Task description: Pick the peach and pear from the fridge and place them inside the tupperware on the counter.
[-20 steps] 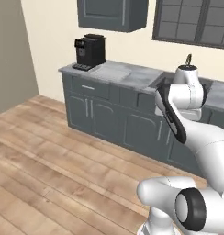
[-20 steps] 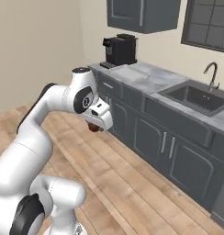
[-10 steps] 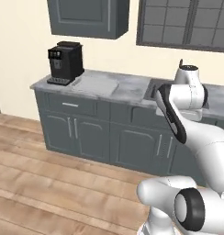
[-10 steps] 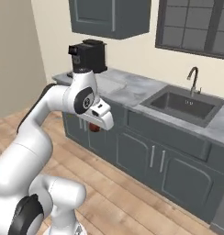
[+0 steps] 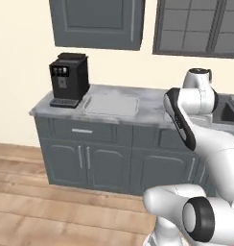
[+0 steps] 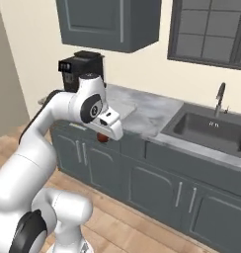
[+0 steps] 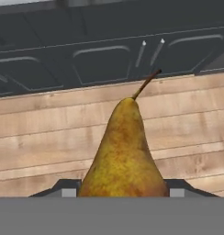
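My gripper [image 7: 123, 190] is shut on the pear [image 7: 124, 156], a yellow-brown fruit with a thin stem, which stands between the two fingers over the wooden floor. From the right base view the pear [image 6: 102, 138] is a small reddish shape under the hand, held in front of the dark cabinet fronts and below the counter edge. The pale shallow tupperware [image 5: 111, 104] lies on the marbled counter [image 5: 152, 110] just right of the coffee machine; it also appears behind the hand as the tupperware [image 6: 123, 105]. The peach and the fridge are out of view.
A black coffee machine [image 5: 68, 79] stands at the counter's left end. A sink [image 6: 211, 128] with a faucet [image 6: 220, 96] is sunk into the counter on the right. Wall cabinets [image 5: 97, 21] hang above, and wooden floor [image 5: 42, 202] lies before the base cabinets.
Both base views have swung, so the camera moved: the counter with the coffee machine and tupperware now faces me more squarely and closer. The gripper stays shut on the pear.
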Tool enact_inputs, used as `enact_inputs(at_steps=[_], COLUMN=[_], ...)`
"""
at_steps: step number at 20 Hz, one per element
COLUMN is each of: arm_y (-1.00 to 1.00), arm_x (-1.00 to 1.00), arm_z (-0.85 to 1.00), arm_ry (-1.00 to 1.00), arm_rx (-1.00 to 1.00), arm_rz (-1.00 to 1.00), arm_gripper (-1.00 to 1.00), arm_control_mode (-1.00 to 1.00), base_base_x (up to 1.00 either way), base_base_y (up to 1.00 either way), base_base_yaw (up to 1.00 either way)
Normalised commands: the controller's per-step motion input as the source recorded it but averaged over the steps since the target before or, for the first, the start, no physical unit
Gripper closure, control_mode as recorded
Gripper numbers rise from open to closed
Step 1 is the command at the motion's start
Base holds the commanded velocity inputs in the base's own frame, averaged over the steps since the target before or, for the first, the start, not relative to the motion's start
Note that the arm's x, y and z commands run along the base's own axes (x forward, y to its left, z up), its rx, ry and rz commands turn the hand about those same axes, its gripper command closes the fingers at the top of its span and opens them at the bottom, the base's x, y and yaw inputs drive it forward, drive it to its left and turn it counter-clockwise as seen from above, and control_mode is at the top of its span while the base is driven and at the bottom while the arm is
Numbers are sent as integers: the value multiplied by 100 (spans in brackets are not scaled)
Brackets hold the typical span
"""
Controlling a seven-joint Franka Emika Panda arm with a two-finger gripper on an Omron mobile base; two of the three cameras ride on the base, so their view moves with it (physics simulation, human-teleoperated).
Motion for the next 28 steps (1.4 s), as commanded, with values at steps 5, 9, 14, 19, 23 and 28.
enact_inputs(at_steps=[5, 9, 14, 19, 23, 28], arm_y=[0, 0, 0, 0, 14, 32], arm_x=[0, 0, 0, 0, 9, 0], arm_z=[0, 0, 0, 0, -35, -86], arm_ry=[0, 0, 0, 0, 12, 1], arm_rx=[0, 0, 0, 0, 0, 0], arm_rz=[0, 0, 0, 0, 0, 9], arm_gripper=[100, 100, 100, 100, 100, 100], arm_control_mode=[100, 100, 100, 100, -100, -100], base_base_x=[100, 100, 100, 89, 22, 0], base_base_y=[68, 66, 64, 48, 17, 0], base_base_yaw=[-37, -41, -57, -36, -1, 0])
